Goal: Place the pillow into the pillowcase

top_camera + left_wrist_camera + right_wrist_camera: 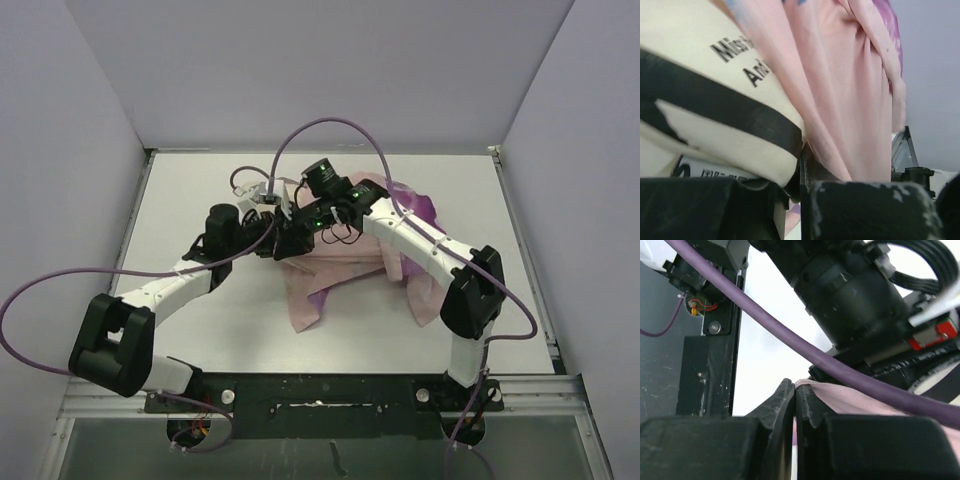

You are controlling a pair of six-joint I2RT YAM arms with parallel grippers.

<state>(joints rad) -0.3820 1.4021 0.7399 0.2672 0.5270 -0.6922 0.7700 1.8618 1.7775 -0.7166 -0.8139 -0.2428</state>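
Grey walls (300,70) box the white table (180,190); mid-table the limp, light pillowcase (340,270) drapes beside the squashy pillow (700,60). We favour its hem: right fingers (782,402) pinch it, left fingers (812,172) pinch it too.

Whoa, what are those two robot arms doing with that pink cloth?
They are trying to stuff the cream pillow into the pink and purple pillowcase. Both arms meet over the pillowcase, which is bunched in the middle of the table. The right gripper has its jaws shut on a fold of it. The left gripper seems to pinch its edge too, right beside the pillow, which is hidden from above by cloth and arms.
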